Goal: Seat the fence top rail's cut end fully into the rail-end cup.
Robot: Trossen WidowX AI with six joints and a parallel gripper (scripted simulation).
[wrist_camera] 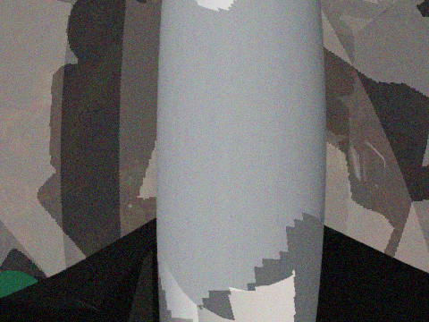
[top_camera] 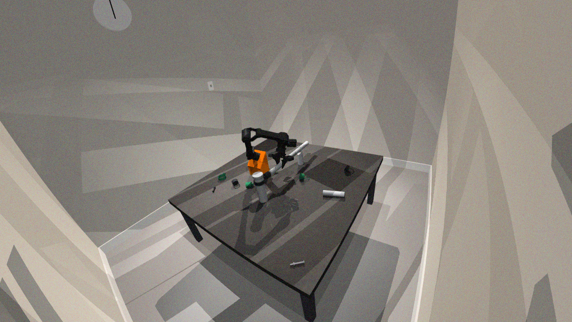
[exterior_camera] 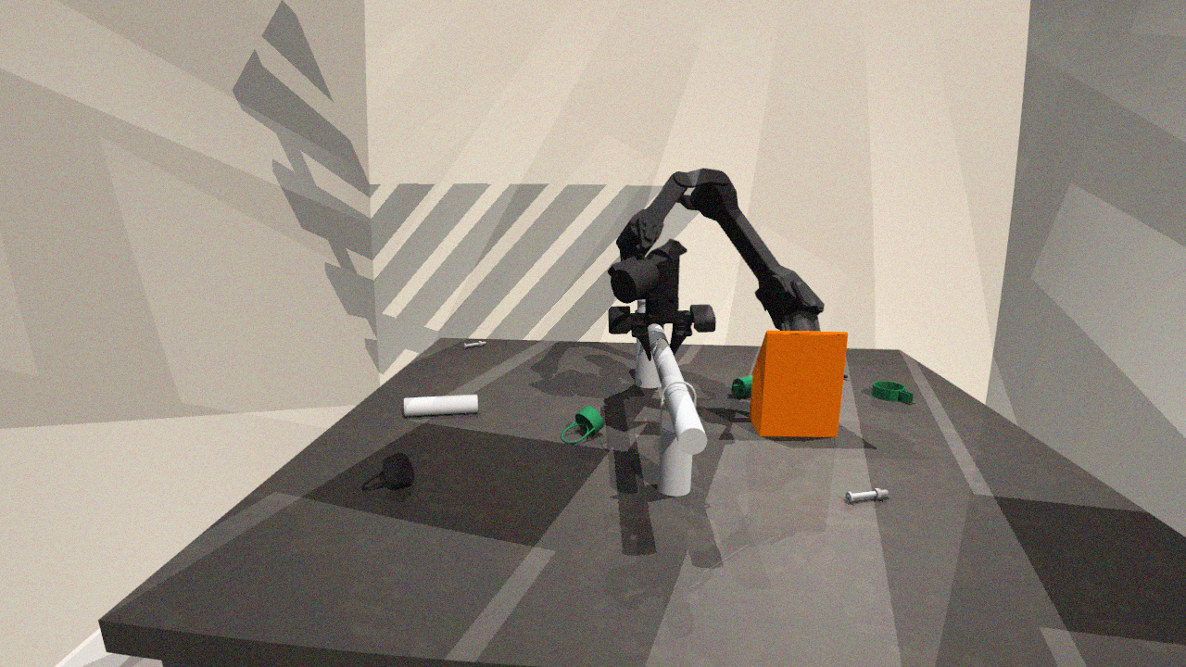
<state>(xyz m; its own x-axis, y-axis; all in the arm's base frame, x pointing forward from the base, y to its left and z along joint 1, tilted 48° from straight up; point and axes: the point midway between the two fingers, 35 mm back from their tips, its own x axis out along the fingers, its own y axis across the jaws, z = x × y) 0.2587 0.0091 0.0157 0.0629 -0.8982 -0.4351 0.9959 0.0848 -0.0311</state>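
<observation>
The white rail [top_camera: 299,149] [exterior_camera: 685,417] [wrist_camera: 241,134] runs from the loop cap [exterior_camera: 679,382] on the small post [exterior_camera: 675,471] [top_camera: 300,160] towards the big post [top_camera: 262,194] [exterior_camera: 647,374]. My gripper [top_camera: 280,161] [exterior_camera: 662,346] [wrist_camera: 232,234] is shut on the rail, between the two posts. The black brace band [top_camera: 259,182] sits high on the big post, just under its pale cap [top_camera: 257,175]. The dark rail-end cup [top_camera: 267,175] is on the band's rail side. The rail's cut end meets the cup in the top view; how deep it sits inside is hidden.
An orange block [top_camera: 259,161] [exterior_camera: 800,385] stands close beside the rail. Green fittings [top_camera: 301,176] [exterior_camera: 589,421] and a black cap [exterior_camera: 398,471] lie around. A white tube [top_camera: 333,193] [exterior_camera: 440,405] and a bolt [top_camera: 297,263] lie on the table.
</observation>
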